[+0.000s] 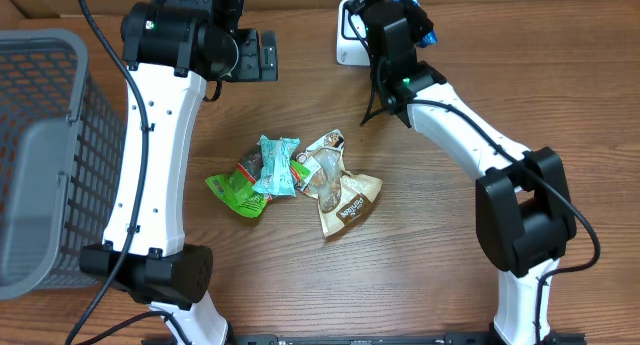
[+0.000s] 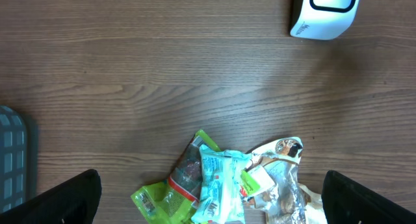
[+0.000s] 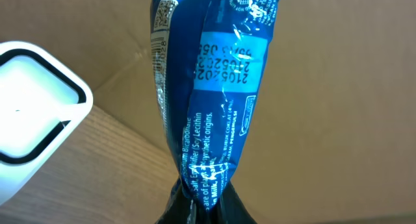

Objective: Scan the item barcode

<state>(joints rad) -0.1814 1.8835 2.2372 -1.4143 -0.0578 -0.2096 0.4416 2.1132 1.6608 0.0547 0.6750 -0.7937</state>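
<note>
A blue snack packet [image 3: 214, 87] stands up from my right gripper [image 3: 207, 195], which is shut on its crimped lower end. White print and a small code patch [image 3: 165, 13] show on its wrinkled face. Beside it on the left stands the white barcode scanner [image 3: 32, 113] with its black-rimmed window. From overhead, the right gripper [image 1: 392, 13] holds the packet [image 1: 420, 17] at the far edge of the table, just right of the scanner [image 1: 348, 40]. My left gripper [image 2: 211, 204] hangs open, high over a pile of packets, with nothing between its fingers [image 2: 65, 198].
A pile of snack packets lies mid-table: green [image 1: 235, 190], teal [image 1: 277, 165] and brown-silver [image 1: 345, 200]. A grey plastic basket [image 1: 40, 155] stands at the left edge. Cardboard lines the back of the table behind the scanner.
</note>
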